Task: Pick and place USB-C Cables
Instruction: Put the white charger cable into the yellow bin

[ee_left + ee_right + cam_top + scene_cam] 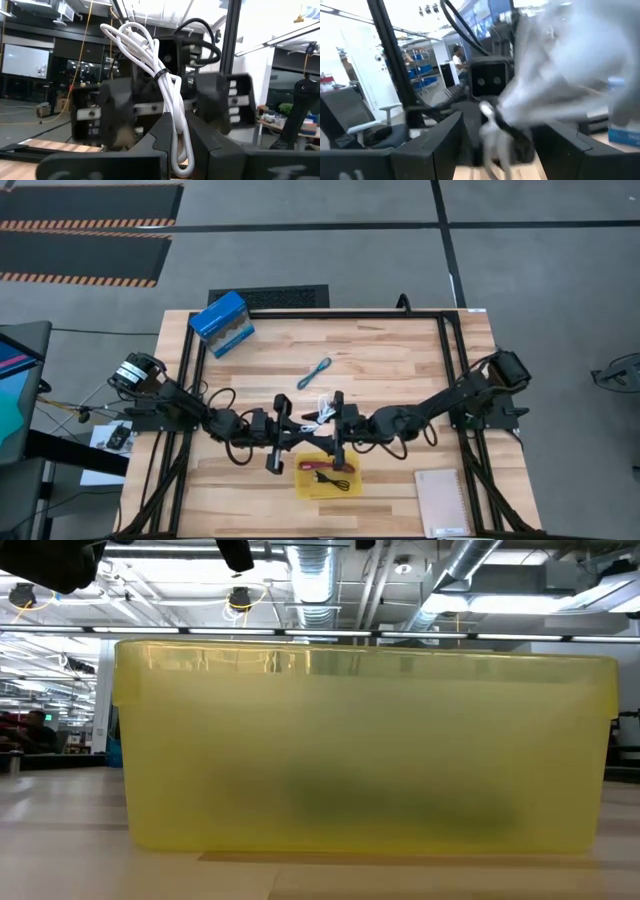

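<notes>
My left gripper [177,132] is shut on the white USB-C cable [150,55], a tied coil, just beyond the yellow tray's [305,490] far edge. The white cable [321,412] lies between the two grippers in the high view. My right gripper [502,145] faces the left one, open, with its fingers on either side of the blurred white cable [555,85]. The dark red and black cables lie in the tray. The teal-blue cable [314,373] lies on the table farther back. My left gripper pinches the white coil between its two fingers near one end [176,117], coming level from the table's left. A short loop [184,167] sticks out on one side. The longer part with the black tie [161,75] stands off the fingers in the air, toward my right gripper.
A blue box [221,323] stands at the far left of the table and a white notepad [441,502] lies near the right front corner. The yellow tray [360,750] fills the low view. A black frame [445,340] runs round the table.
</notes>
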You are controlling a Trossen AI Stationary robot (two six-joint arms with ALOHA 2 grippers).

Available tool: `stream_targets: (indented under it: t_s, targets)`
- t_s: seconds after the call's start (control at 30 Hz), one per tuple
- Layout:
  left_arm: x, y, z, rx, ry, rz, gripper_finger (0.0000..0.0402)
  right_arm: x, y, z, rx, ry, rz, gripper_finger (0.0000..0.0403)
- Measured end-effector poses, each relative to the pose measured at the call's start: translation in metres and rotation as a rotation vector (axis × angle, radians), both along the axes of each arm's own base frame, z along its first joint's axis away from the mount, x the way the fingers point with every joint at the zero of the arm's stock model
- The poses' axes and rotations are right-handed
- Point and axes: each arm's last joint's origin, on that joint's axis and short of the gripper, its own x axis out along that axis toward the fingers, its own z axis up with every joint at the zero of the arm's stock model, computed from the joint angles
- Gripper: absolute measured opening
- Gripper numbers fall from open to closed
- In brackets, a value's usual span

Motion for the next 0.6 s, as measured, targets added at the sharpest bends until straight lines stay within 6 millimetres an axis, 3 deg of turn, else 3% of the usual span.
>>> stream_targets:
  t_s: [0.4,0.6]
  targets:
    - [-0.002,-0.004,-0.001,0.005,0.011,-0.003,0.0016,-0.013,-0.001,0.02,-0.022,0.023,-0.004,0.0252]
    - [-0.001,-0.003,-0.001,-0.003,0.014,0.018,0.0016,-0.013,0.001,0.016,-0.006,0.049,-0.011,0.02]
